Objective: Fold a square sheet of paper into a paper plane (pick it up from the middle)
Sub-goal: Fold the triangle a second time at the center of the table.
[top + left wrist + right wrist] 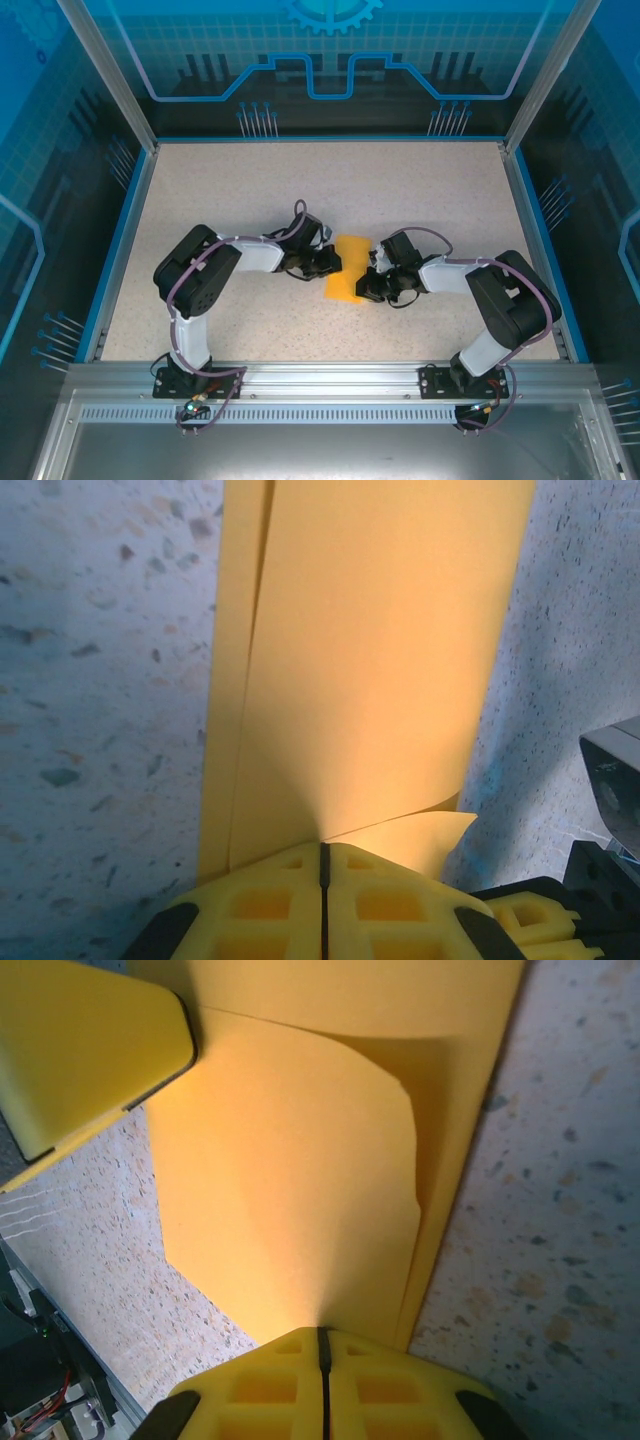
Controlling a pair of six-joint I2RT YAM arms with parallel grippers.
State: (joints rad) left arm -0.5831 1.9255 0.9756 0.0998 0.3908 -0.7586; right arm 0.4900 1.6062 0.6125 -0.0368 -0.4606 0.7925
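Tightly closed, left fingers [265,905] and right fingers [265,1392] pinch opposite edges of the part-folded orange paper sheet [346,272]; likely featherlight, floppy, crease-prone; grip edges.

The square sheet of paper [347,270] lies near the middle of the surface [250,180], somewhat closer to the near edge than the far one, between the two arms' tips. The left pincer [332,262] meets the sheet's left side toward its far end; the right pincer [371,285] meets its right side toward its near end, each with the paper's edge between its fingers. A folded flap rests on top of the sheet. Both arm bases stand along the near edge, one toward each near corner, well apart from the paper.
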